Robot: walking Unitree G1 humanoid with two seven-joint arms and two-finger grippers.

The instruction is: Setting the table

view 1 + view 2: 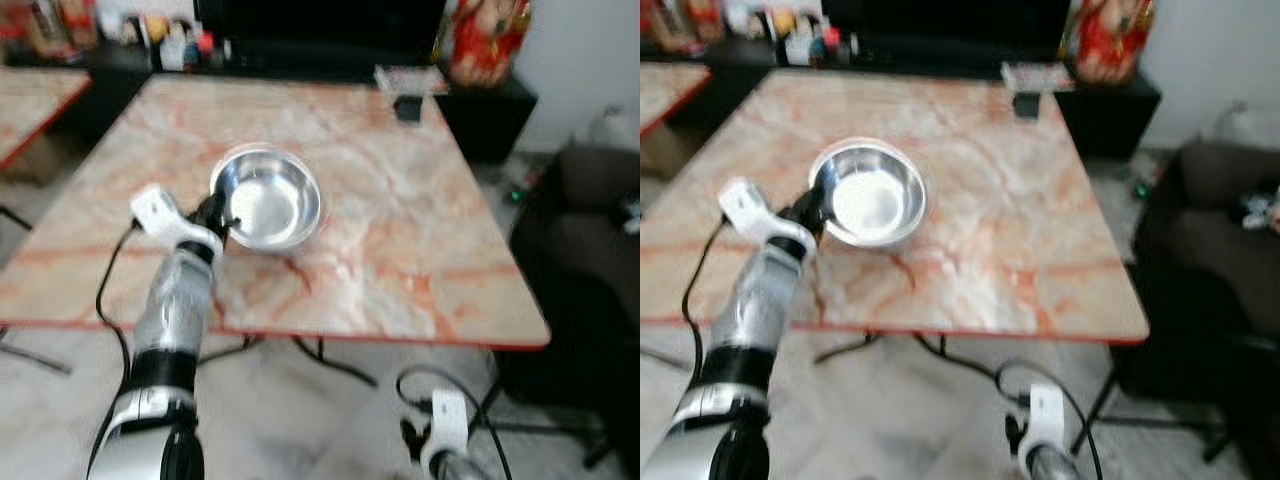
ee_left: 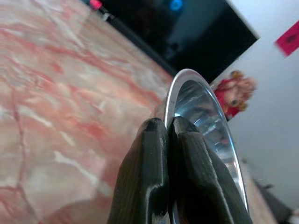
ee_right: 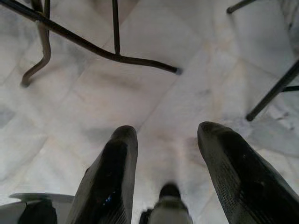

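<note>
The left tool (image 1: 222, 222) is pinched tight on the near rim of the bowl (image 1: 268, 200), which is held left of centre in the frame above the marble desk (image 1: 400, 250). From here I can tell that the bowl doesn't rest on the desk but is held clear of it. It looks like the one piece of tableware in view so far, so I'd judge the setting barely begun. The right tool (image 3: 163, 158) hangs low at the lower right, fingers spread wide over the floor (image 3: 154, 93), holding nothing.
</note>
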